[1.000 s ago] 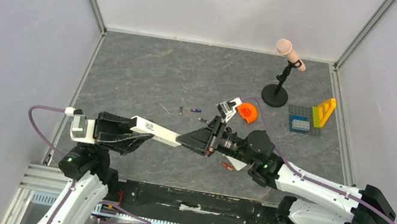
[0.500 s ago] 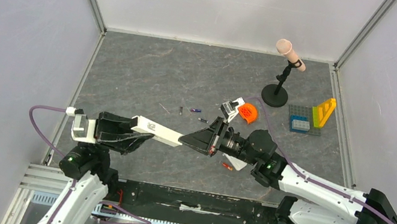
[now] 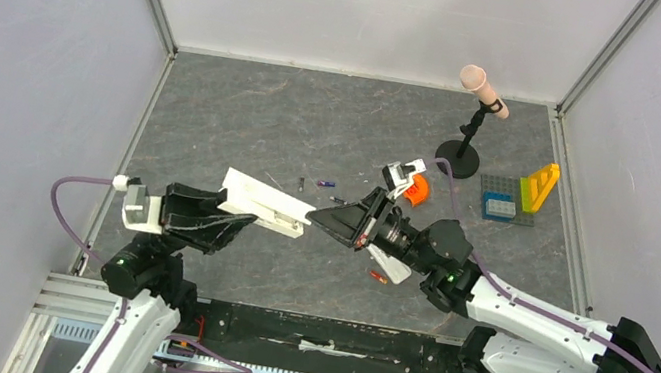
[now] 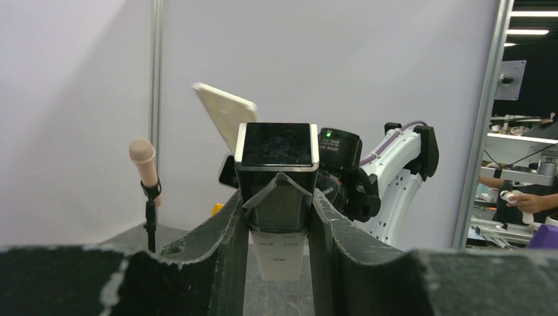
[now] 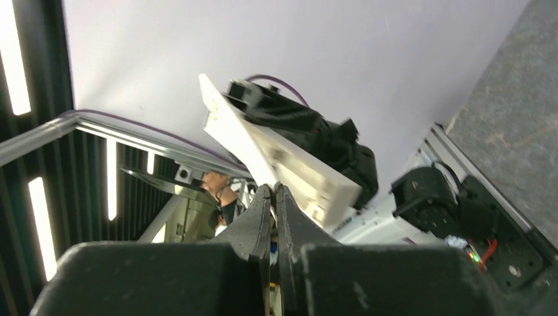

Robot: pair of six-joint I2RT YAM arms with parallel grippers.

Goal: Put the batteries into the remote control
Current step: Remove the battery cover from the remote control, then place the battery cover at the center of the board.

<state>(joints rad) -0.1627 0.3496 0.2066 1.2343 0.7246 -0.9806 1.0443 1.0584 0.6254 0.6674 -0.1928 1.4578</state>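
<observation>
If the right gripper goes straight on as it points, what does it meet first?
Probably the remote control in the left gripper: the right gripper points at its end, nearly touching; depth unclear.

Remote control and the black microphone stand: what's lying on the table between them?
In the top view, small batteries lie on the grey tabletop past the remote control, then an orange object nearer the microphone stand.
</observation>
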